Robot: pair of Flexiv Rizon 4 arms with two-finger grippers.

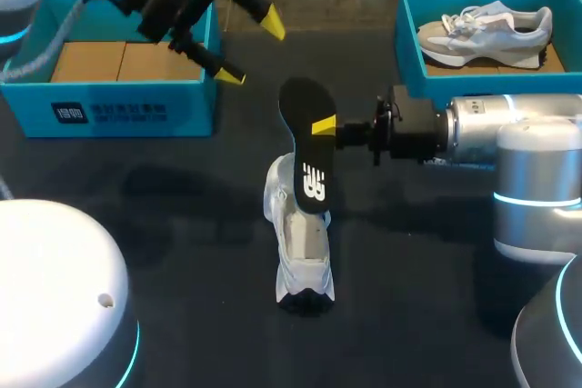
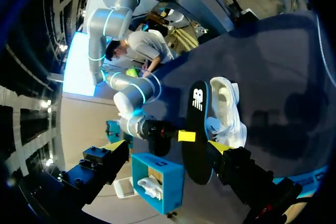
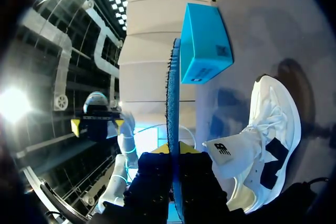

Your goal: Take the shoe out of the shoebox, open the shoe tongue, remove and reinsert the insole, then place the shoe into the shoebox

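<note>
Two claws: right claw (image 1: 325, 124) clamped on insole (image 1: 306, 147), held just above shoe (image 1: 305, 252) mid-counter (image 1: 182, 224); left claw (image 1: 251, 49) spread apart, empty, beside left box (image 1: 118, 106).

Shoeboxes: two, left shoebox (image 1: 118, 114) and right shoebox (image 1: 407, 47) at the tabletop's (image 1: 182, 224) far corners.
Shoes: two, white shoe (image 1: 305, 261) mid-tabletop, grey shoe (image 1: 486, 34) in the right shoebox.
Insoles: one black insole (image 1: 305, 138).
Hands: two, left hand (image 1: 251, 49), right hand (image 1: 320, 124).
</note>
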